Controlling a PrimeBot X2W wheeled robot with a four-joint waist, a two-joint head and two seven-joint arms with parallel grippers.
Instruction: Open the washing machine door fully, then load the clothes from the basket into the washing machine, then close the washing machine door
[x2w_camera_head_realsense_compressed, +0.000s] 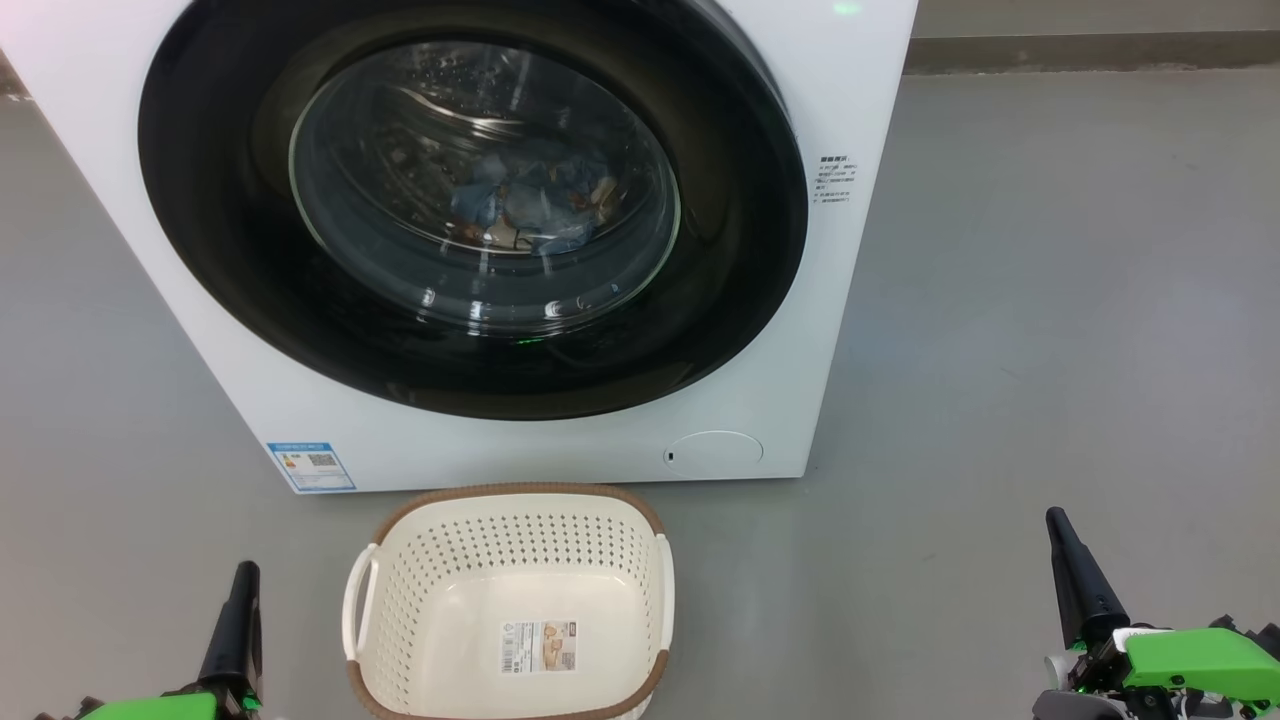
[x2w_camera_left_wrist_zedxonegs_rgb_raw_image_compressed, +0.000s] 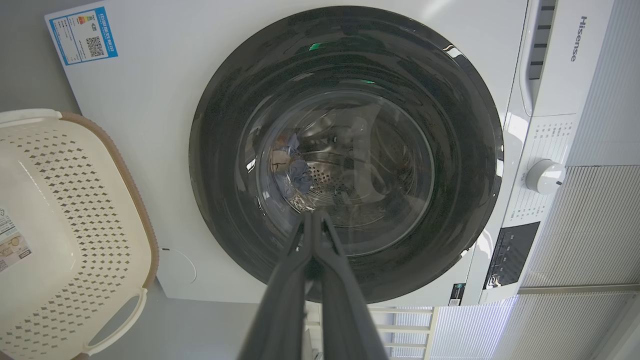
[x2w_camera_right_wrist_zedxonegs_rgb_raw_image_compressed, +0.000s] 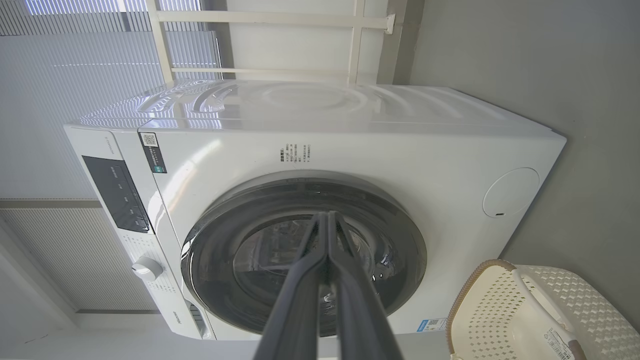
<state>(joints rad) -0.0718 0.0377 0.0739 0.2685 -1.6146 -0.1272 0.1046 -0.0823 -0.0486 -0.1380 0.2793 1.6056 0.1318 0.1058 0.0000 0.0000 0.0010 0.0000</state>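
- Washing machine door (x2w_camera_head_realsense_compressed: 470, 330) looks shut flat against the front of the washing machine (x2w_camera_head_realsense_compressed: 860, 120).
- Clothes (x2w_camera_head_realsense_compressed: 530, 205) inside the drum, seen through the door glass, bundled low near the middle.
- Basket (x2w_camera_head_realsense_compressed: 510, 545) on the floor (x2w_camera_head_realsense_compressed: 1050, 300) just in front of the machine, empty apart from its paper label (x2w_camera_head_realsense_compressed: 540, 645).
- Left gripper (x2w_camera_head_realsense_compressed: 245, 575) low, left of the basket, jaws pressed together, holding nothing.
- Right gripper (x2w_camera_head_realsense_compressed: 1058, 520) low, well apart to the right, jaws pressed together, also empty.
- Judging by this: open, load and close all appear done. Nothing obvious left. Can't tell from here whether the latch has caught.
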